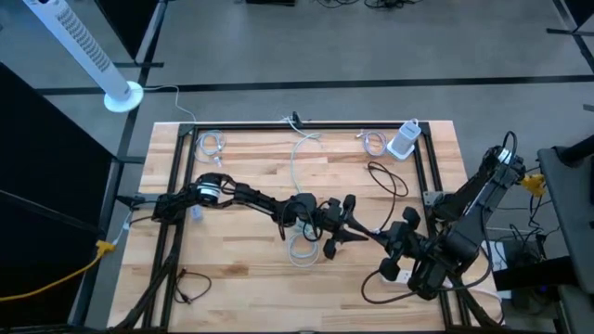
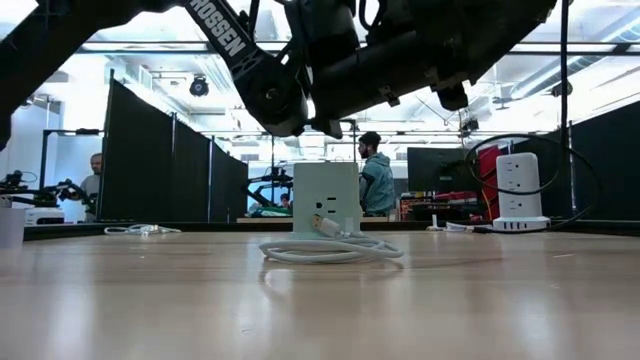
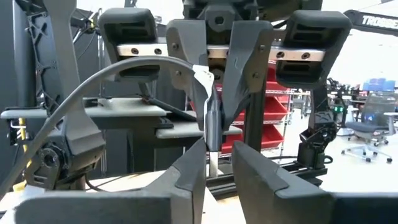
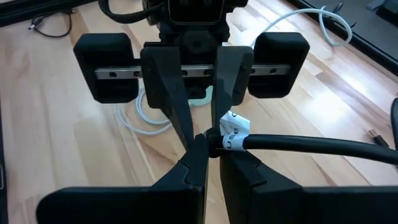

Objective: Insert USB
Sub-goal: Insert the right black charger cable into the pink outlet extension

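A black USB plug (image 3: pixel 213 127) on a black cable (image 4: pixel 311 146) with a white label (image 4: pixel 234 132) hangs in the air over the table's middle. My two grippers meet nose to nose on it. My right gripper (image 4: pixel 210 155) is shut on the cable just behind the plug. My left gripper (image 3: pixel 219 155) comes from the table's left and is closing on the plug's free end. In the high view the plug is hidden between the left gripper (image 1: pixel 345 223) and the right gripper (image 1: pixel 380 239). A white socket cube (image 2: pixel 327 198) stands on the table below them. My left gripper has the plug's free end (image 3: pixel 213 163) between its two fingers, coming nearly level from the table's left, opposite the other gripper. One finger (image 4: pixel 198 138) lies against the plug. A thin gap shows beside the metal tip, so I cannot tell whether the other finger touches. My right gripper pinches the cable between its two fingers right behind the plug, at the white label (image 4: pixel 229 142). It comes slanting down from the table's right. The plug sticks out past the fingertips toward my left gripper, clear of the table. The cable trails away slack toward the table's right side.
A white cable coil (image 2: pixel 330 248) lies at the cube's foot. A white tower power strip (image 1: pixel 405 139) stands at the far right. Small cable bundles (image 1: pixel 212 144) (image 1: pixel 374 142) lie along the far edge, and a black cable (image 1: pixel 190 283) lies near left. People stand beyond the table (image 2: pixel 378 175).
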Tool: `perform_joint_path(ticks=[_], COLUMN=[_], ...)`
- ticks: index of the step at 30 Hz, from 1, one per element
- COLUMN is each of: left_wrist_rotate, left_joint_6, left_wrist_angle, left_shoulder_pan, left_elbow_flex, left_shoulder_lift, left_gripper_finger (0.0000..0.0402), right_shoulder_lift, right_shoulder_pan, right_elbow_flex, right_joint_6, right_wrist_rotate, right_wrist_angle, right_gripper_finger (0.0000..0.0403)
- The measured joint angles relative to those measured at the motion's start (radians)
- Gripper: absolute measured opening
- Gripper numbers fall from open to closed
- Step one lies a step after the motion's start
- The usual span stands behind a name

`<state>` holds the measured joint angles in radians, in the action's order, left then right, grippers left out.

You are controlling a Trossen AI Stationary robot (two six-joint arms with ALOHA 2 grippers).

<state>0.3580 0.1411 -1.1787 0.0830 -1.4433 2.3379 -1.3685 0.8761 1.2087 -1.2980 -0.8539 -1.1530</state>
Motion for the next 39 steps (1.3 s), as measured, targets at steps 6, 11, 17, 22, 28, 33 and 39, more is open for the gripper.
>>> perform_joint_path(ticks=[6, 11, 17, 22, 28, 33, 39], left_wrist_rotate=[0.002, 0.003, 0.005, 0.003, 0.001, 0.0, 0.0], left_joint_6=[0.001, -0.035, -0.079, -0.088, -0.091, -0.099, -0.104], left_wrist_angle=[0.015, 0.049, 0.088, 0.107, 0.147, 0.178, 0.18], left_shoulder_pan=[0.0, -0.003, -0.007, -0.009, -0.008, -0.006, -0.005], left_elbow_flex=[0.0, 0.0, -0.002, -0.002, -0.002, -0.001, -0.001], left_shoulder_lift=[0.0, 0.0, 0.0, 0.0, 0.0, 0.0, 0.0], left_gripper_finger=[0.0009, 0.0006, 0.0005, 0.0005, 0.0005, 0.0005, 0.0005], right_shoulder_lift=[0.0, 0.0, 0.009, 0.029, 0.029, 0.029, 0.038], right_shoulder_pan=[0.0, 0.0, -0.01, -0.047, -0.112, -0.158, -0.18], right_elbow_flex=[0.0, 0.0, 0.013, 0.013, 0.013, 0.014, 0.014], right_joint_6=[-0.003, -0.011, -0.08, -0.084, 0.005, 0.085, 0.121], right_wrist_rotate=[0.006, 0.061, 0.134, 0.204, 0.288, 0.386, 0.444], right_wrist_angle=[0.003, 0.005, 0.002, -0.008, -0.011, -0.012, -0.02], right_gripper_finger=[0.0013, 0.0013, 0.0043, 0.0116, 0.0162, 0.016, 0.0143])
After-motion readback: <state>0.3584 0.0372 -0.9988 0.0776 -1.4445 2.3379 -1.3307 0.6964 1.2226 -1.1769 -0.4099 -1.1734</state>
